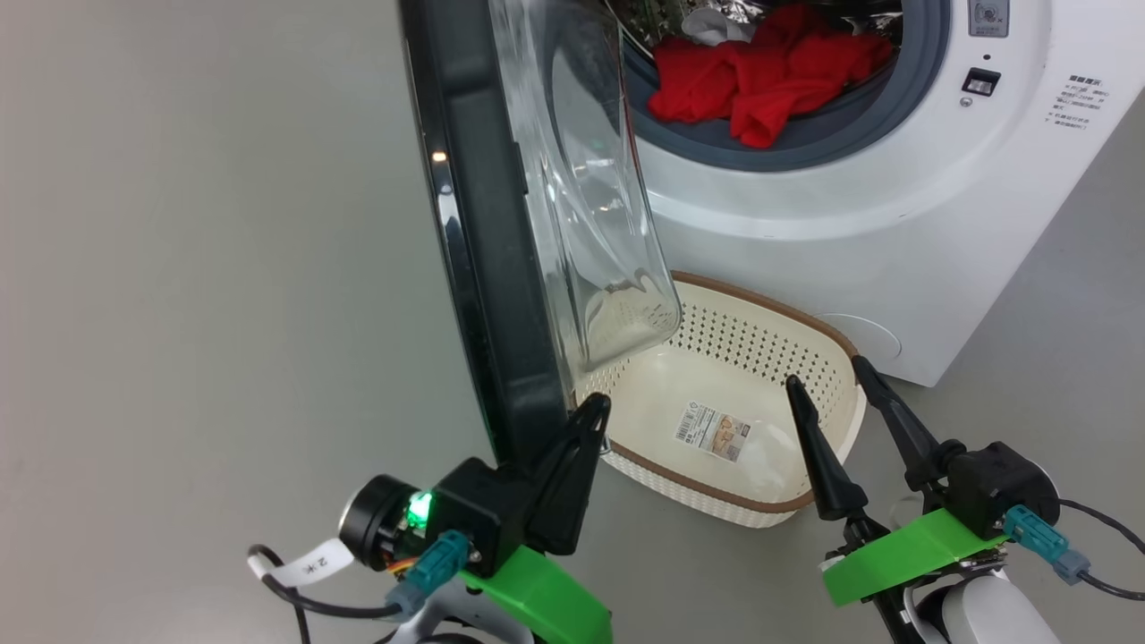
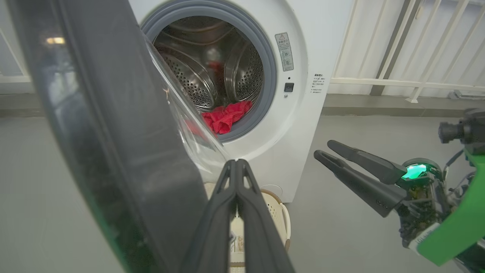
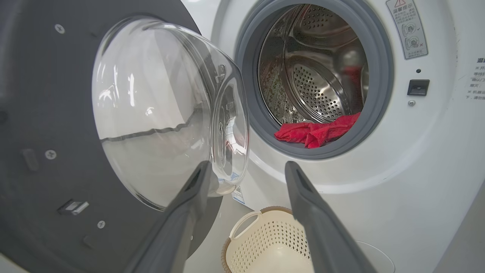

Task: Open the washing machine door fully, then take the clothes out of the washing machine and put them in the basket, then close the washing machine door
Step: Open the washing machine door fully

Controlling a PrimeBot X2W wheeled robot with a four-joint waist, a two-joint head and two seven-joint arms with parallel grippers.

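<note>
So the washing machine door (image 1: pixel 483 224) stands open, clothes (image 1: pixel 769 72) heaped inside. The left gripper (image 1: pixel 597 404) has jaws closed beside the door's rim; right gripper (image 1: pixel 825 374) jaws open near the basket (image 1: pixel 742 335).

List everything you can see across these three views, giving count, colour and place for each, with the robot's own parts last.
washing machine: one, white, ahead on the grey floor
washing machine door: one, black rim with clear glass bowl, swung open left of the drum opening
clothes: one heap, red, at the drum mouth, spilling onto the grey gasket
basket: one, cream with brown rim, on the floor below the opening
label sticker: one, printed, inside the basket
railing: one, white, behind the machine
left gripper: one, dark, shut, beside the door's lower edge
right gripper: one, dark, open, by the basket's right end
</note>
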